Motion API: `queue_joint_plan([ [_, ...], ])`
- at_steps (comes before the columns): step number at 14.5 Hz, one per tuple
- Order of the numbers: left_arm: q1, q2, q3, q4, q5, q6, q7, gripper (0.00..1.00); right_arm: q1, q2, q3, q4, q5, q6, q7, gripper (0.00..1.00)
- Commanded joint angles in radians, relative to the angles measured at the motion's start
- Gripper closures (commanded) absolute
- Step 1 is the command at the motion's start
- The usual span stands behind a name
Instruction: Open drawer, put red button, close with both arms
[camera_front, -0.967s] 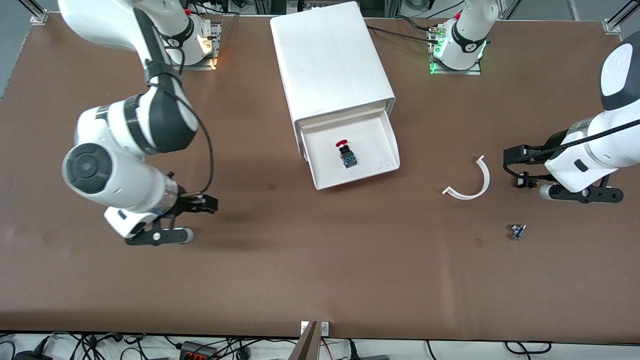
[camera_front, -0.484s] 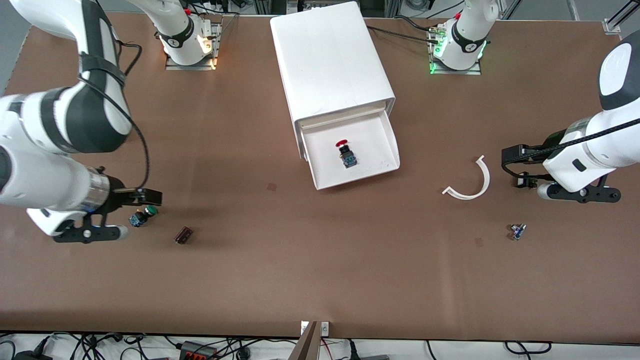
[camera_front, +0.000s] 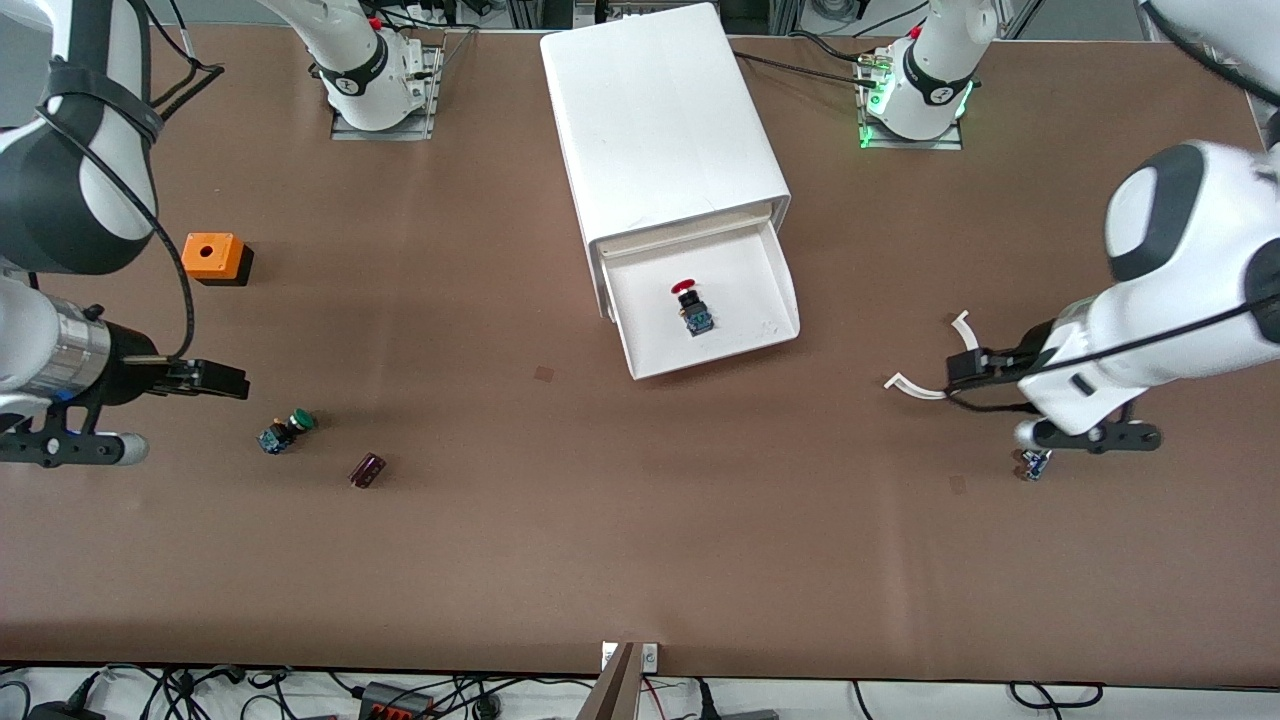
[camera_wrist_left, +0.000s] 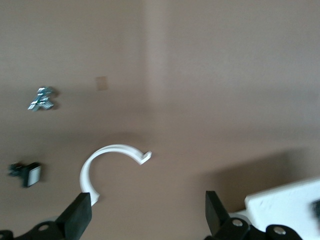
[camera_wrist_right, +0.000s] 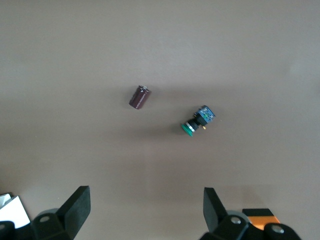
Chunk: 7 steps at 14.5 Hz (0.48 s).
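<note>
The top drawer (camera_front: 716, 360) of the white cabinet (camera_front: 660, 120) stands pulled out. The red button (camera_front: 690, 304) lies on its side in the drawer. My left gripper (camera_front: 962, 368) is open and empty, high over a white curved strip (camera_front: 912, 388), toward the left arm's end of the table from the drawer. In the left wrist view its fingertips (camera_wrist_left: 145, 220) stand wide apart with the strip (camera_wrist_left: 107, 152) beside one, and a drawer corner (camera_wrist_left: 285, 200) shows. My right gripper (camera_front: 230, 381) is open and empty toward the right arm's end; the right wrist view (camera_wrist_right: 145, 210) shows bare table between its fingers.
A green-capped button (camera_front: 286, 431) (camera_wrist_right: 197, 121) and a dark cylinder (camera_front: 367, 469) (camera_wrist_right: 139, 96) lie nearer the front camera than the right gripper. An orange box (camera_front: 212, 257) sits farther back. A small blue part (camera_front: 1035, 463) (camera_wrist_left: 42, 98) lies beside the left gripper.
The right arm swung away from the drawer toward its own end of the table, uncovering the green button, the cylinder and the orange box. The left gripper moved toward the drawer, over the curved strip.
</note>
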Motion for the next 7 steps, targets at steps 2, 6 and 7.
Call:
queue_joint_plan([
  [2, -0.036, 0.039, -0.002, -0.022, -0.008, 0.11, -0.049, 0.0, -0.057, -0.168, 0.025, -0.191, -0.023, 0.074, -0.06, 0.0],
  [6, -0.056, 0.088, -0.002, -0.02, -0.01, 0.212, -0.059, 0.0, -0.15, -0.265, 0.117, -0.297, -0.091, 0.128, -0.099, 0.0],
  [7, -0.076, 0.091, -0.002, -0.02, -0.01, 0.228, -0.06, 0.0, -0.146, -0.277, 0.117, -0.3, -0.106, 0.126, -0.101, 0.0],
])
